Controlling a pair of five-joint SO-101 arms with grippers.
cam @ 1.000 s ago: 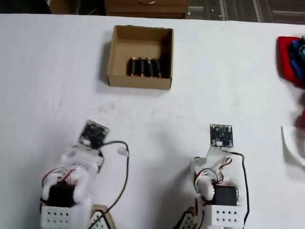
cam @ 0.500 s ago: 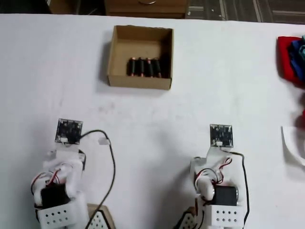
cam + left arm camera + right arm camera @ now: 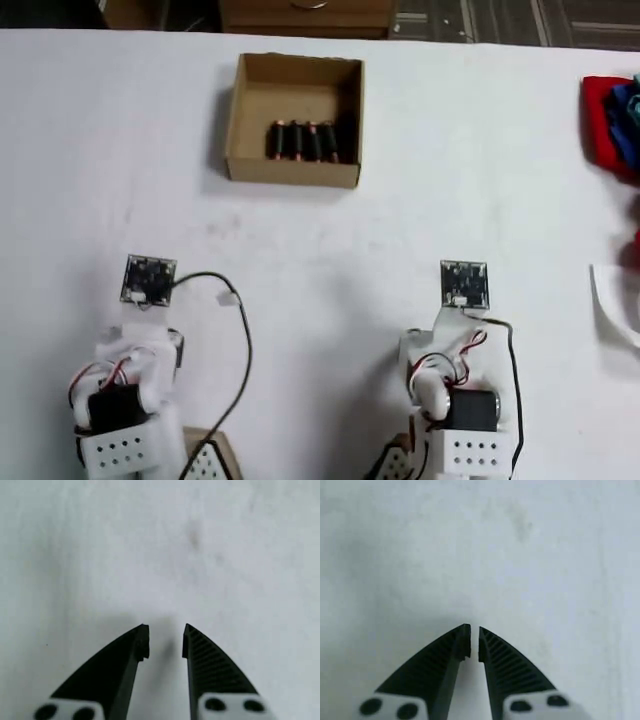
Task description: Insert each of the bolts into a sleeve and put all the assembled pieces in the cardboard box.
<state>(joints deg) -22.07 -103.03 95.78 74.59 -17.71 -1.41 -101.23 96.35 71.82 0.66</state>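
Your left gripper (image 3: 165, 642) has pulled back toward 7 o'clock and hangs narrowly parted and empty. The right gripper (image 3: 474, 642), at 5 o'clock, is all but closed and empty. The assembled pieces (image 3: 310, 140) lie in the cardboard box (image 3: 292, 172) at 11 o'clock. Reaching in again could jostle bolts loose.

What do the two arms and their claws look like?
The left arm and right arm are white plastic with black motors, red and white wires, a black cable and a small square dark circuit board at the wrist. The left claw and right claw have black, tapered, ribbed fingers on white bases with round holes.
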